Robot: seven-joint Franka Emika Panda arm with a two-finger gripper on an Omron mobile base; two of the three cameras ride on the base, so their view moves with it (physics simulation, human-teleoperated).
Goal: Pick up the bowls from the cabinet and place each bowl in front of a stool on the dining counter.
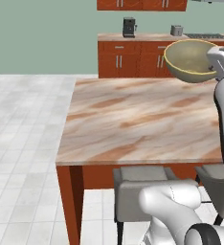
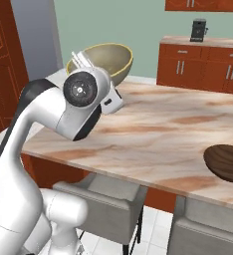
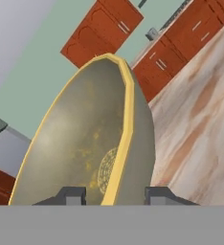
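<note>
olive-tan bowl (image 3: 85,148) held up over the marble table (image 1: 133,119)

nearest the base, two grey stools (image 1: 140,191) are tucked under the table's near edge. the hand (image 3: 114,195) is clamped on the yellow rim of the olive-tan bowl, one finger (image 3: 71,195) inside and one outside, and the bowl is carried tilted, clear of the tabletop. the dark brown bowl (image 2: 227,162) is set on the table by its near edge, above the right-hand stool. beyond, low red-brown cabinets (image 1: 133,57) are seen against the green wall, a coffee machine (image 1: 128,27) on top.
</note>
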